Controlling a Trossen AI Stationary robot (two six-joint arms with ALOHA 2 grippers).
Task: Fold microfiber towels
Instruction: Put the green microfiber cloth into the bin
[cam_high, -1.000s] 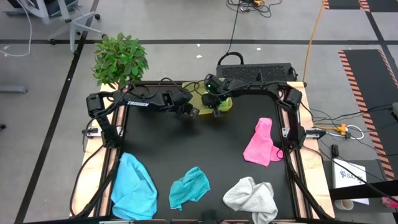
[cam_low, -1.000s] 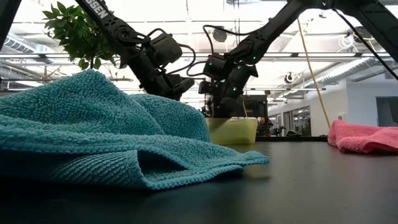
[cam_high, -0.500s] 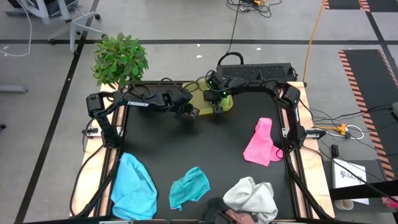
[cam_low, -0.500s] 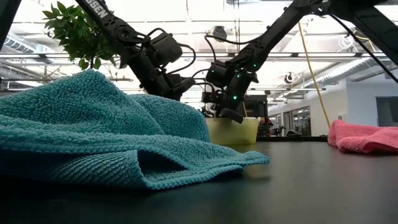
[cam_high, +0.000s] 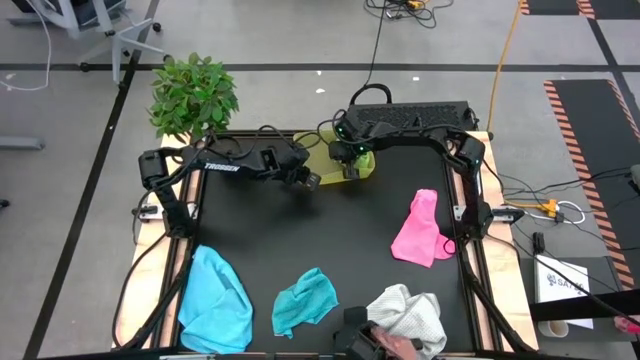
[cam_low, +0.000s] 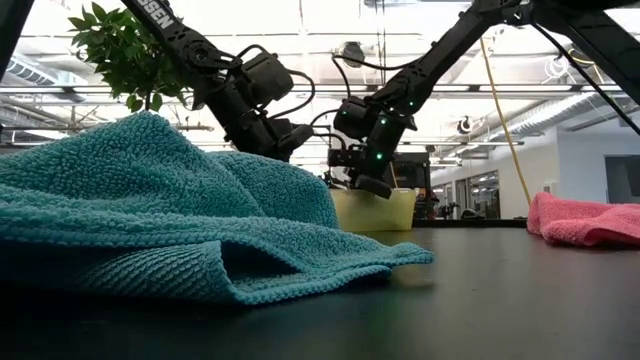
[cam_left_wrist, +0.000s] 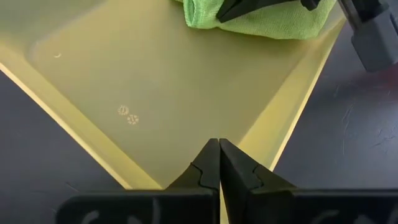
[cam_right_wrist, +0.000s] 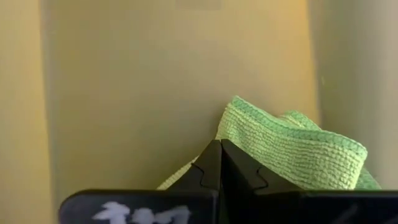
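A lime green towel, folded, lies in the yellow-green tray at the table's far middle. My right gripper is shut, tipped down into the tray with its tips at the towel. My left gripper is shut and hangs over the tray's floor near its rim, clear of the towel. The pink towel lies crumpled at the right. The light blue, teal and white towels lie along the near edge. My right gripper has its shut fingers on the lime green towel's top, by its folded edge. The fingers slant down from above and from the table's right. The towel lies bunched on the tray's floor. Nothing shows between the fingers.
A potted plant stands off the far left corner and a black box behind the tray. A dark shape shows at the near edge beside the white towel. Bare black tabletop lies between the tray and the near towels.
My right gripper has dipped down into the tray and onto the lime green towel. It has turned at the wrist and stayed shut. A dark shape has come in at the near edge beside the white towel.
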